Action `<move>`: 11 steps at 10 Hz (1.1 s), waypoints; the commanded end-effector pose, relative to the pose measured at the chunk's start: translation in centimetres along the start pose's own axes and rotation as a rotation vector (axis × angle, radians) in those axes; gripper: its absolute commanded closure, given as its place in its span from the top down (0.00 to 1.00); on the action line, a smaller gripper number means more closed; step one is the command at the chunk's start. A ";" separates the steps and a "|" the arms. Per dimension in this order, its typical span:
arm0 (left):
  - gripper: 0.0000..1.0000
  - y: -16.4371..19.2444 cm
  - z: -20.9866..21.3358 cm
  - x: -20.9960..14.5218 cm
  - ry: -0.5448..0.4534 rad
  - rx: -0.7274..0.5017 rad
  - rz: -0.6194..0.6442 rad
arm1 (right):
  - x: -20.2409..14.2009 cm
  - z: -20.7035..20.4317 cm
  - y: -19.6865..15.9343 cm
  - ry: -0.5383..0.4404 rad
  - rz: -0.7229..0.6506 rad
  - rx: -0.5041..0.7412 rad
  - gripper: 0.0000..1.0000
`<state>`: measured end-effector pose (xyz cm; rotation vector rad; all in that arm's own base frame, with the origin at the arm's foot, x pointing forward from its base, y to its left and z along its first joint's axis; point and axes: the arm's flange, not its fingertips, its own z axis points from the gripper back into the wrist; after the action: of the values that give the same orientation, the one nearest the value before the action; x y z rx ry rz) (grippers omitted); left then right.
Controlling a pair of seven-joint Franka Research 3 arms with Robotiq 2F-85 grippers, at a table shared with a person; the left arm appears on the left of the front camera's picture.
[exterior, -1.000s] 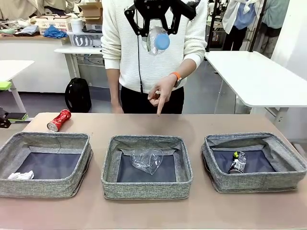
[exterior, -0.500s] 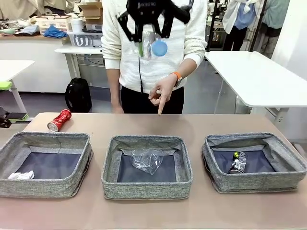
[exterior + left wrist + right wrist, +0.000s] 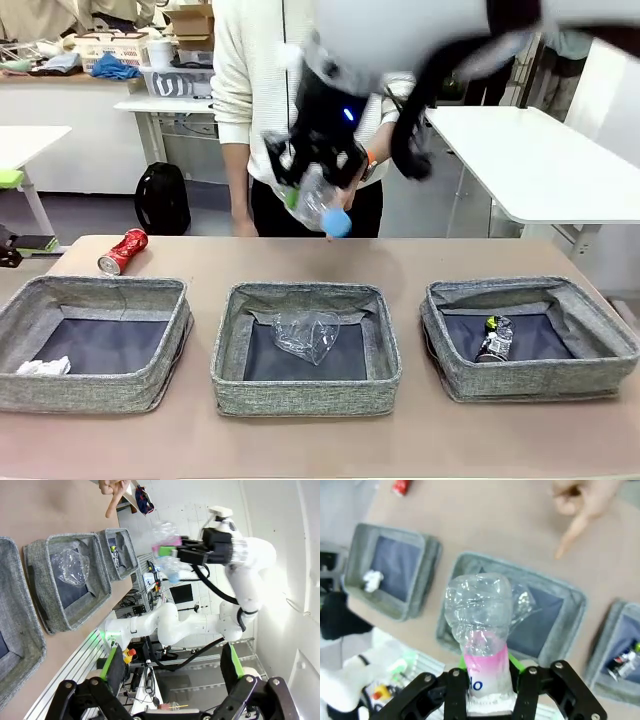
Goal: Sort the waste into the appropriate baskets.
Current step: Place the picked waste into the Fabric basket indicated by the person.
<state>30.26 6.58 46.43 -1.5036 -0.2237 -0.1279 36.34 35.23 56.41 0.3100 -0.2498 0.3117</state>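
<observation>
Far left on the table (image 3: 200,440), the crushed red can (image 3: 123,250) lies loose behind the left basket (image 3: 95,390), and down in that basket's near corner sits the crumpled white paper ball (image 3: 44,367). The left gripper (image 3: 170,702) hangs off to the side with its green-padded fingers spread wide apart, nothing between them. On to the middle basket (image 3: 306,392): a clear plastic cup (image 3: 304,333) lies crumpled on its dark bottom. High above that basket's far edge, the right gripper (image 3: 318,190) is clamped on the clear bottle with blue cap (image 3: 322,203), cap tilted down and toward the camera; the arm is motion-blurred, so the exact hold is hard to read from the front. From the right wrist, the pads pinch the bottle's pink-labelled part, squashed body pointing at the middle basket. Behind it, the person's hand (image 3: 582,507) points a finger down at the table. Right basket (image 3: 530,378): the dark crushed can (image 3: 495,340) rests inside.
</observation>
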 end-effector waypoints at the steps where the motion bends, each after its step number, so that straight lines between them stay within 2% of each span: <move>1: 1.00 -0.2 -0.2 0.0 -0.009 -0.005 -0.017 | -0.5 -3.6 -3.7 0.016 0.045 0.077 0.22; 4: 1.00 -0.2 -0.2 0.0 -0.009 -0.005 -0.017 | 0.8 -7.0 -4.6 0.151 0.095 0.082 0.22; 10: 1.00 -0.2 -0.2 0.0 -0.009 -0.005 -0.017 | 0.7 -7.7 -4.6 0.210 0.142 0.134 0.22; 11: 1.00 -0.2 -0.2 0.0 -0.009 -0.005 -0.017 | 0.7 -7.8 -4.6 0.223 0.153 0.137 0.77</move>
<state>30.26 6.58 46.43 -1.5036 -0.2236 -0.1277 39.66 34.29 48.11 0.3482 -0.0547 0.4743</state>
